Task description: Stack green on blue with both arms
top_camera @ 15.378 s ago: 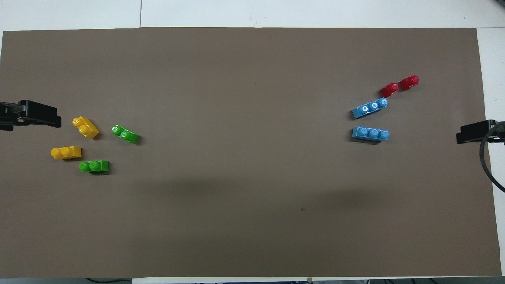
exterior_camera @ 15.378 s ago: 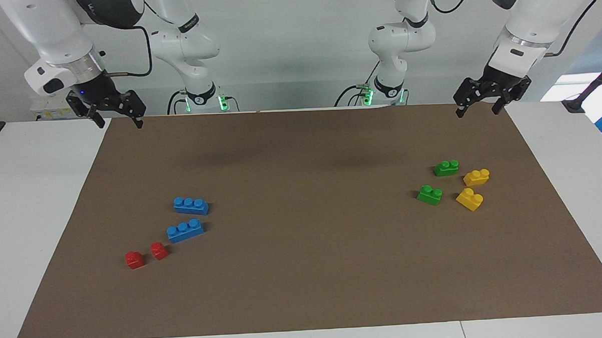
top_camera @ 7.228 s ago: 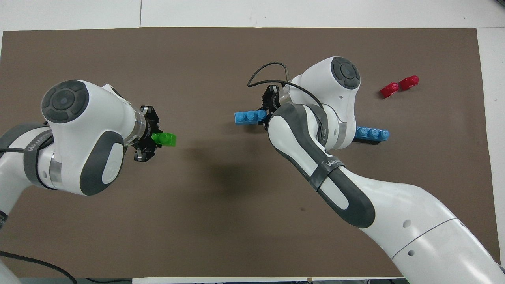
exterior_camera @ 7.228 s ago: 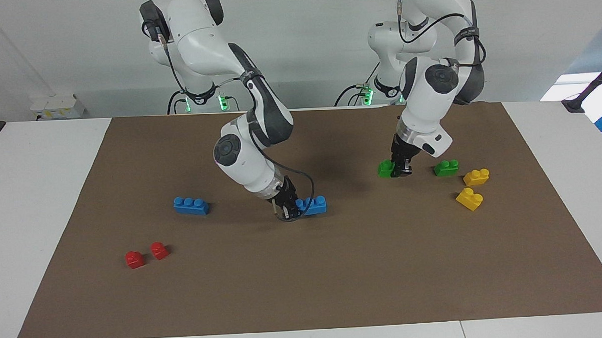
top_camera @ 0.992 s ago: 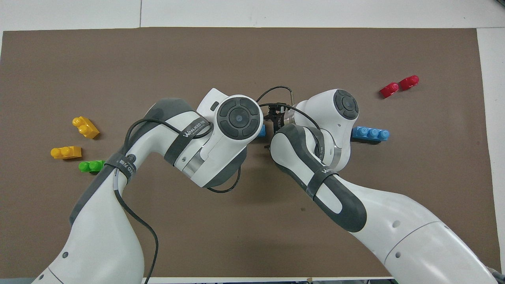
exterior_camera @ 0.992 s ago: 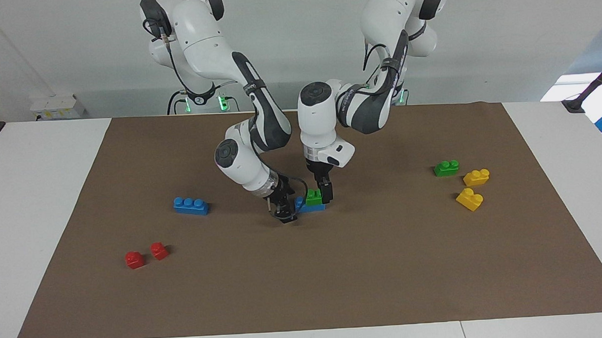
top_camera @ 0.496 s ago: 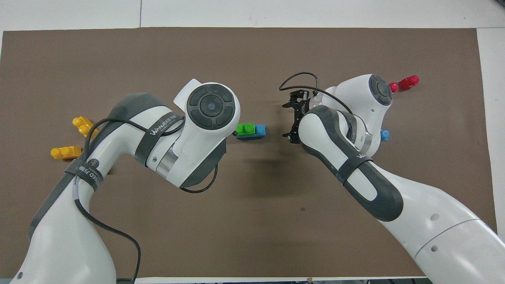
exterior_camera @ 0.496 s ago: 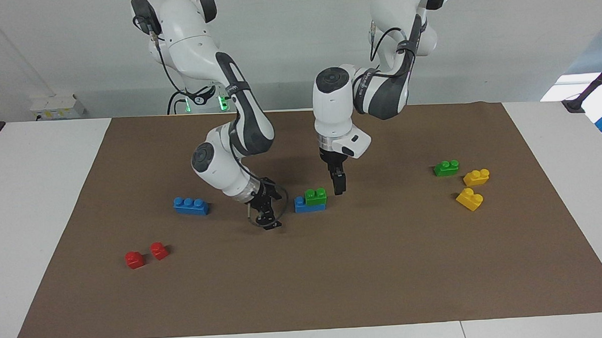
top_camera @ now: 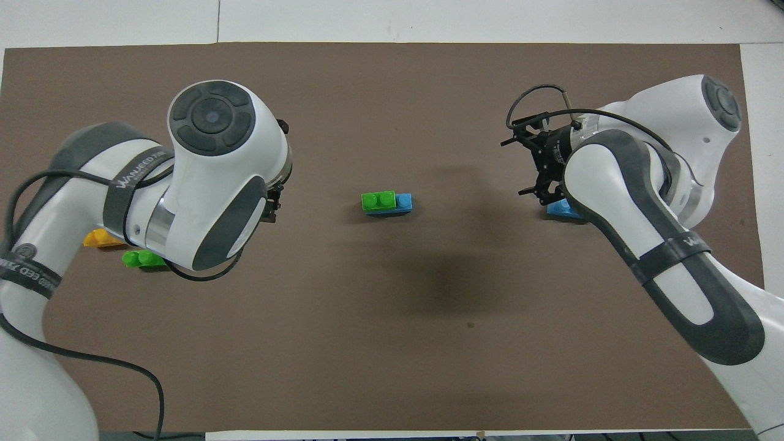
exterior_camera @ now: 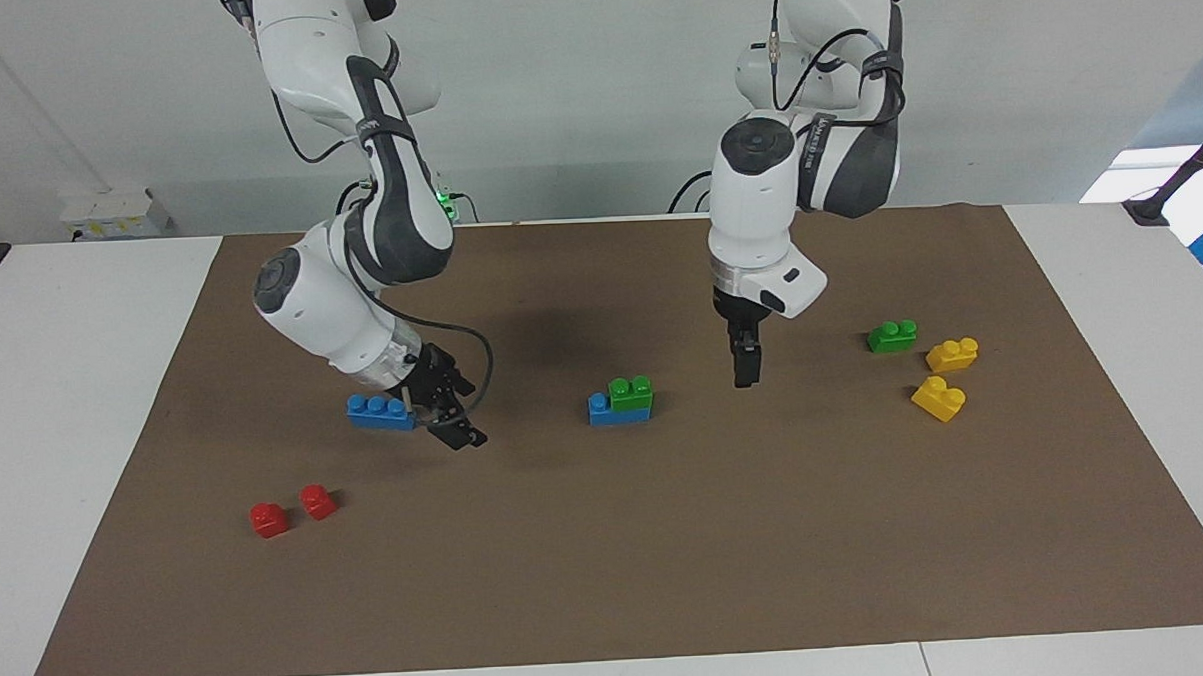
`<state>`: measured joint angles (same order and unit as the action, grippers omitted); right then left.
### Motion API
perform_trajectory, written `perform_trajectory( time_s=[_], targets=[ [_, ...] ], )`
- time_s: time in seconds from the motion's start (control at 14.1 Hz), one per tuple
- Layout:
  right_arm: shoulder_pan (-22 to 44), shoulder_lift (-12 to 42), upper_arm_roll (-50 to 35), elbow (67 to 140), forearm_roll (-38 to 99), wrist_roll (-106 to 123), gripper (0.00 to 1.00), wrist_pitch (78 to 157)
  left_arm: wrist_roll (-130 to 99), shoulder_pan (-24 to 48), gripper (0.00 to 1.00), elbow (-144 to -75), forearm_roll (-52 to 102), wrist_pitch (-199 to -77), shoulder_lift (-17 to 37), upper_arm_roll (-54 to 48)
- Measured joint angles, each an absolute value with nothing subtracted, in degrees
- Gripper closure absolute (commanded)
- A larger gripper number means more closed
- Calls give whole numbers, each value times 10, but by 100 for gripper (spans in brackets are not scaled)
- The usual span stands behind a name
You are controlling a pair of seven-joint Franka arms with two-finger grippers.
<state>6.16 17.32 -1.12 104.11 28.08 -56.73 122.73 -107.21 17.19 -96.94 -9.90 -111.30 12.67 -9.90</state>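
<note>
Green brick (exterior_camera: 630,391) sits on blue brick (exterior_camera: 600,410), mid-mat. Left gripper (exterior_camera: 744,368) hangs beside stack toward left arm's end, holding nothing, fingers spread wide. Right gripper (exterior_camera: 448,415) hangs toward right arm's end, fingers spread, empty.

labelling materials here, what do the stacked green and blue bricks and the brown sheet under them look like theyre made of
Green brick: looks like hard moulded plastic, glossy; its round studs catch highlights.
Blue brick under it: seemingly the same plastic, one stud left uncovered, crisp moulded edges.
Brown sheet: matte and flat, no shine; probably paper or card, though thin felt cannot be ruled out.
</note>
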Motion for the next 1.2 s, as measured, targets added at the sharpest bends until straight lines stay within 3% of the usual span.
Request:
perform_trajectory(
  time_s=[0.57, 1.2],
  targets=[
    [-13, 110, -10, 1040, 104, -203, 0, 1104, -689, 51, 0, -971, -68, -1068, 88, -97],
    [-41, -33, -15, 1021, 52, -77, 0, 944, -186, -36, 0, -971, -19, -935, 1, -95]
  ],
)
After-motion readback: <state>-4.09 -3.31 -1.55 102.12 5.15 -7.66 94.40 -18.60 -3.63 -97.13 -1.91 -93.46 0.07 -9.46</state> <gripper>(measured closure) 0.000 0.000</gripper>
